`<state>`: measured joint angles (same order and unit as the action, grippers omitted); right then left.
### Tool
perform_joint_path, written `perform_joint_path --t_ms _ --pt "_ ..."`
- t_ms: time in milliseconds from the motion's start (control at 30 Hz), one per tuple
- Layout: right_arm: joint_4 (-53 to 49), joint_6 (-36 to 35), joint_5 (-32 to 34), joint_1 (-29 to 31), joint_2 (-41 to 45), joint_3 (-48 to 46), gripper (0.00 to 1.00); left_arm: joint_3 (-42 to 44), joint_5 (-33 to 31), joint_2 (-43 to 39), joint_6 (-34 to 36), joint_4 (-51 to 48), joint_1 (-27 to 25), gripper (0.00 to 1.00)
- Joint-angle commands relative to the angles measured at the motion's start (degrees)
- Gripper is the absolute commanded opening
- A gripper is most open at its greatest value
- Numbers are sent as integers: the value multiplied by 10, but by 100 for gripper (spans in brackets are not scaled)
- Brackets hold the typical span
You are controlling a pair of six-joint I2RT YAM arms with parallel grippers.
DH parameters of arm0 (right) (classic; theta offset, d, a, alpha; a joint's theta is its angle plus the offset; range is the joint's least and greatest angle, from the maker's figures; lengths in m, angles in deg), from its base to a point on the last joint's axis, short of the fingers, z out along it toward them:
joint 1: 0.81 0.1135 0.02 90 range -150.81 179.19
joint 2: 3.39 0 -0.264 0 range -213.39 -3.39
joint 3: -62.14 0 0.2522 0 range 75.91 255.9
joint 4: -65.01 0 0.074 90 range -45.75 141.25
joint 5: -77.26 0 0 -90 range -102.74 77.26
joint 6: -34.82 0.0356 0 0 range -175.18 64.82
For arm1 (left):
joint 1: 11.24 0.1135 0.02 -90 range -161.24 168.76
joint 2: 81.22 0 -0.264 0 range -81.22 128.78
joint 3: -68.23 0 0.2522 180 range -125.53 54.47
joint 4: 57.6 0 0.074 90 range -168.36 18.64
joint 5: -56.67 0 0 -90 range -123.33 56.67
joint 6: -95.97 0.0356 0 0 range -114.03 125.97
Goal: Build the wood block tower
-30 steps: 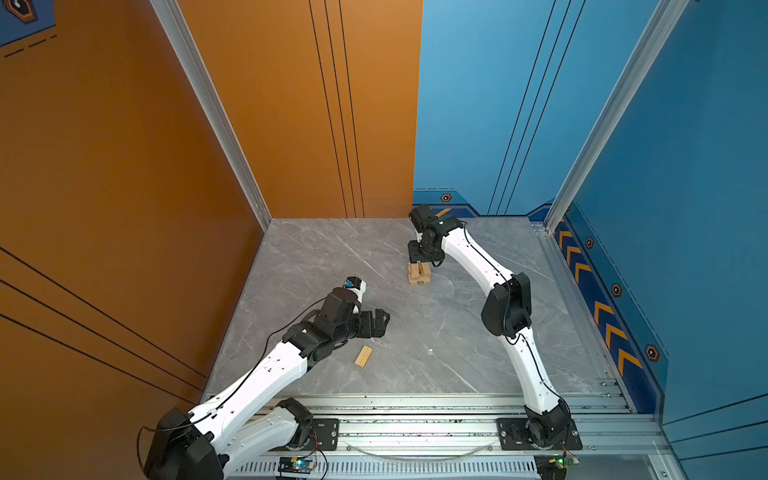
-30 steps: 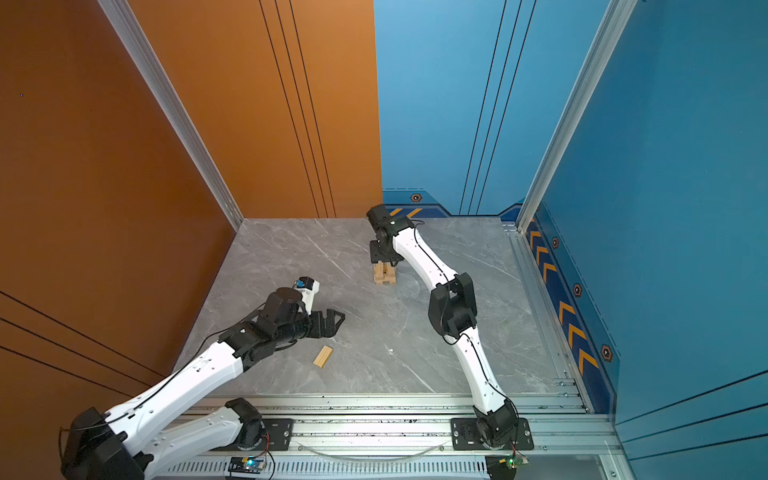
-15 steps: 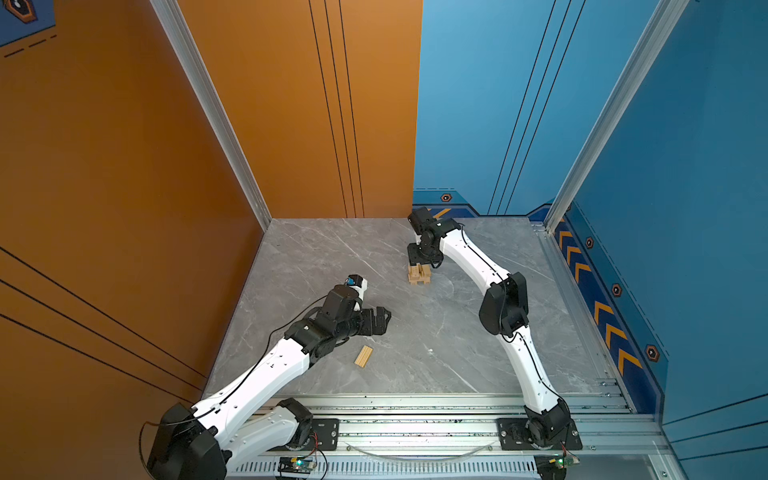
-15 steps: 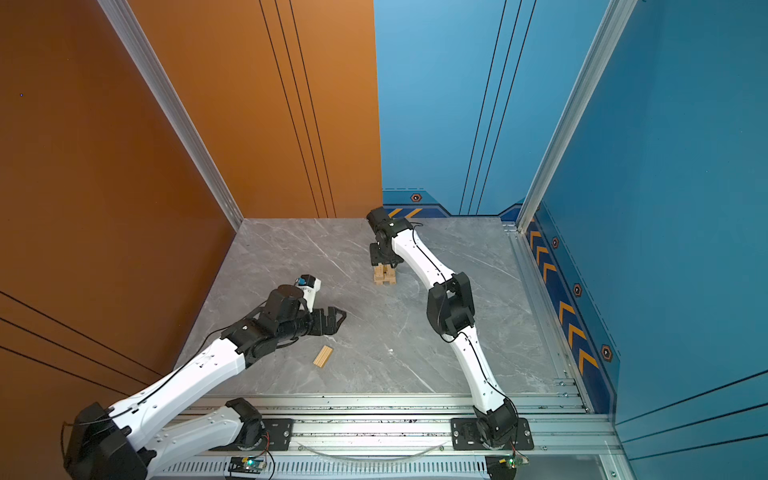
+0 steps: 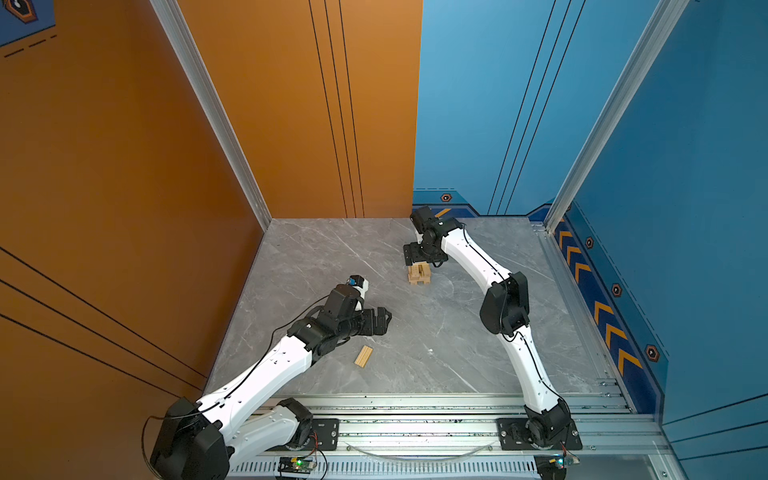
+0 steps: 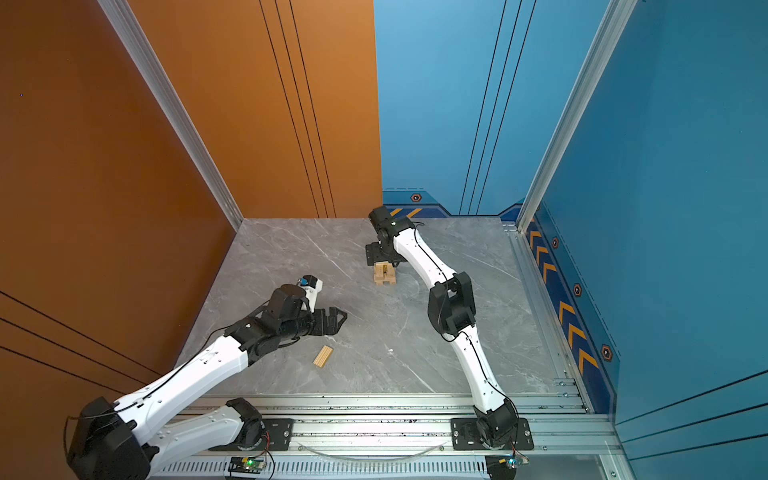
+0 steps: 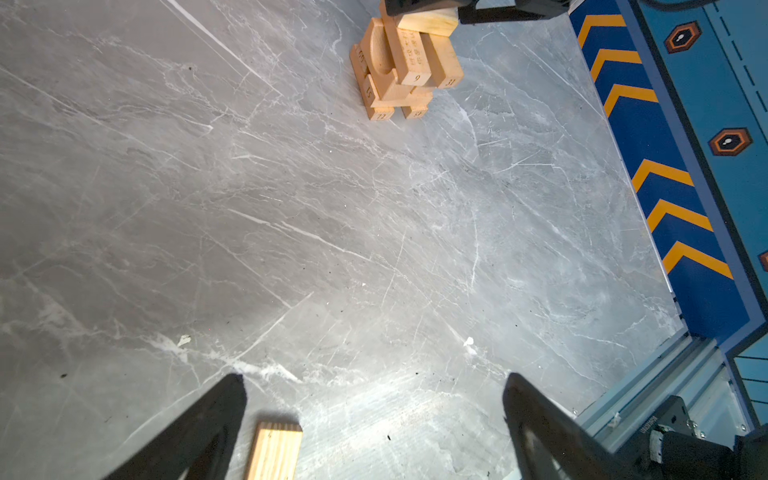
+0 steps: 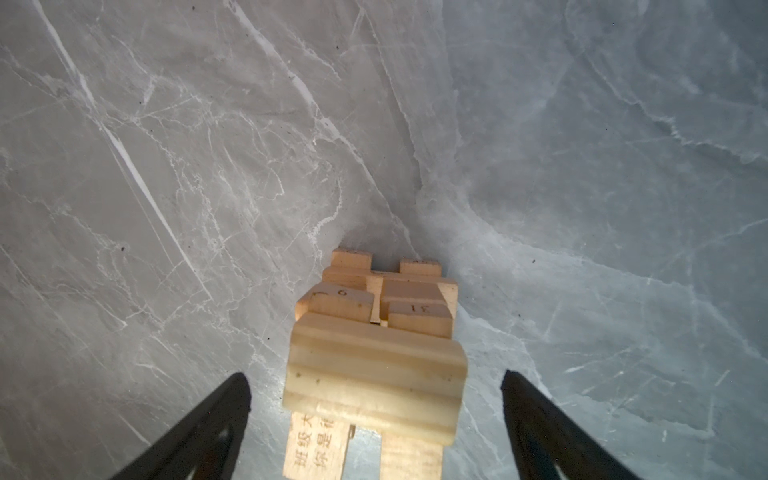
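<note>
The tower (image 5: 419,276) (image 6: 385,276) of pale wood blocks stands toward the back middle of the grey floor. Crossed bars and an arch show in it in the left wrist view (image 7: 409,66). A short thick block (image 8: 376,370) lies across its top. My right gripper (image 8: 375,376) (image 5: 419,261) hangs straight over the tower, open, a gap on each side between its fingers and that top block. A loose grooved slab (image 5: 363,356) (image 6: 323,356) (image 7: 275,451) lies flat at the front left. My left gripper (image 7: 374,382) (image 5: 384,320) is open and empty just behind the slab.
A blue wall with orange chevrons (image 5: 582,270) borders the floor on the right, an orange wall (image 5: 166,249) on the left. An aluminium rail (image 5: 415,411) carrying both arm bases runs along the front edge.
My right gripper has opened and let go of the top block, which stays on the tower. The left arm has edged slightly forward; the slab has not moved.
</note>
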<state>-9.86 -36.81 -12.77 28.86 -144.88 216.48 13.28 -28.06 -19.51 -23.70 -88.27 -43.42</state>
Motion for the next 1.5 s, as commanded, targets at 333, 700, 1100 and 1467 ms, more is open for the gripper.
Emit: perform_joint_path --t_ms 333,700,1100,1467 --pt "-42 -19 41 14 81 3 100 -12 -5 -45 5 -15 5 98" --pt "45 -7 19 67 287 -259 100 67 -75 -212 -77 -122 -20 98" --pt "218 15 -30 176 441 -592 82 170 -188 -381 -203 -246 -42 98" --pt "263 14 -16 247 430 -642 84 167 -172 -396 -220 -260 44 97"
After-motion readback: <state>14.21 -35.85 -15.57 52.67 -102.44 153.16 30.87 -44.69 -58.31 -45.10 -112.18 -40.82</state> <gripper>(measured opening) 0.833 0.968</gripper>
